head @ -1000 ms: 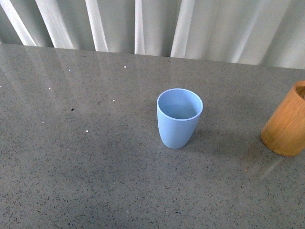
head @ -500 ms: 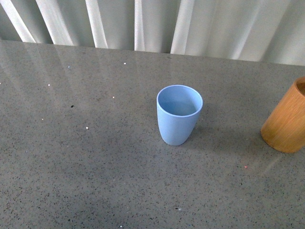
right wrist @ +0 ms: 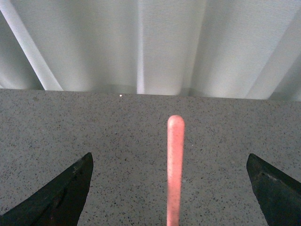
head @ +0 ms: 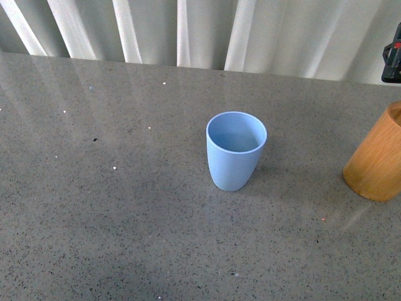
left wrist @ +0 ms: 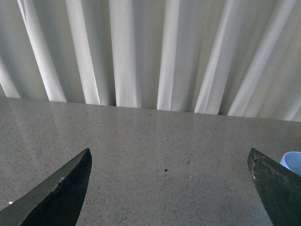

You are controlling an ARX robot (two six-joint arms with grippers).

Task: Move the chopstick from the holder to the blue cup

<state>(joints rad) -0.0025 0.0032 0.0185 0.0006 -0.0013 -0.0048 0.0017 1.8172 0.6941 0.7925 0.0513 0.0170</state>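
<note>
The light blue cup (head: 236, 150) stands upright and empty in the middle of the grey table in the front view; its rim also shows at the edge of the left wrist view (left wrist: 292, 162). The orange-brown holder (head: 378, 157) stands at the right edge, partly cut off. A dark part of my right arm (head: 392, 59) shows above it. In the right wrist view a pinkish-orange chopstick (right wrist: 175, 169) stands between the wide-open jaws of my right gripper (right wrist: 169, 162), touching neither. My left gripper (left wrist: 170, 162) is open and empty over bare table.
The grey speckled table (head: 113, 200) runs back to a white pleated curtain (head: 188, 31). Small white specks lie on the table's left part.
The front view shifted slightly between the earliest frame and now. A dark part of my right arm has come into view at the upper right, above the holder.
</note>
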